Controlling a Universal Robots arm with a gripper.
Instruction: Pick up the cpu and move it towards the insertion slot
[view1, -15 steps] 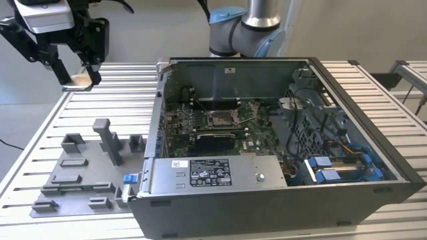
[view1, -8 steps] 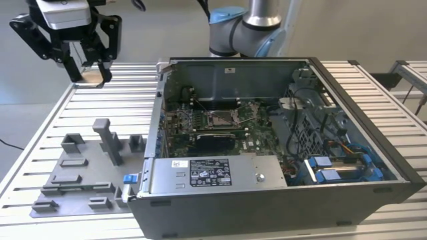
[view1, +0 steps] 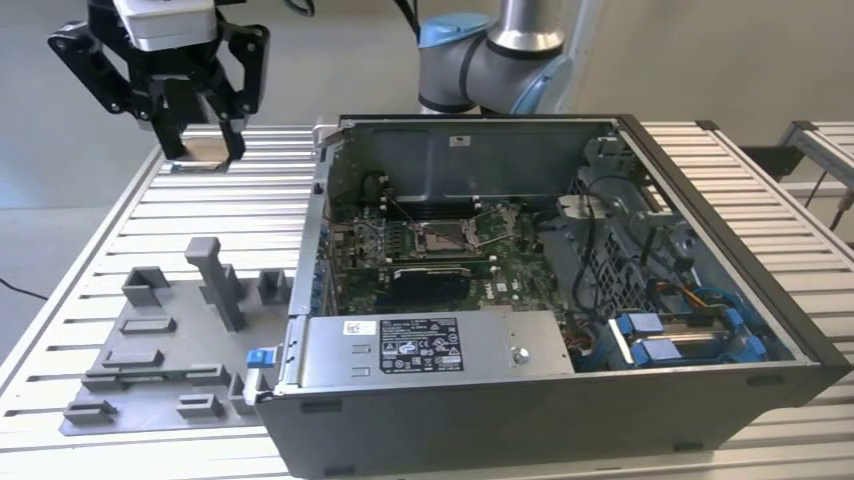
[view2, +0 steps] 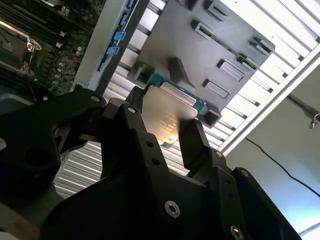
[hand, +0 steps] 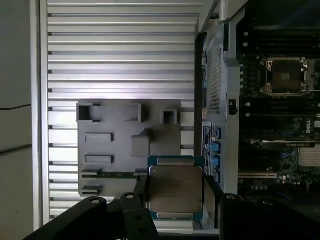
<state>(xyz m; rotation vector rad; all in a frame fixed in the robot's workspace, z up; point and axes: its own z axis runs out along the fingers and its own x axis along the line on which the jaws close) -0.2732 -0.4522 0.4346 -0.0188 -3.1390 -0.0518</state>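
My gripper (view1: 203, 150) hangs high over the far left of the slatted table, shut on the cpu (view1: 200, 152), a thin pale square chip held flat between the two black fingers. Both wrist views show the cpu (view2: 167, 112) (hand: 175, 187) clamped by its edges, silvery top facing the cameras. The insertion slot (view1: 441, 237) is a square metal-framed socket on the green board inside the open computer case, well off to the exterior view's right of the gripper and lower. The slot also appears in both wrist views (hand: 286, 76) (view2: 15, 47).
A grey fixture plate (view1: 160, 340) with blocks and a tall post lies on the table left of the case, below the gripper (hand: 125, 145). The case wall (view1: 320, 200) stands between gripper and board. A labelled silver box (view1: 427, 345) and a metal drive cage with blue clips (view1: 667, 335) fill the case front.
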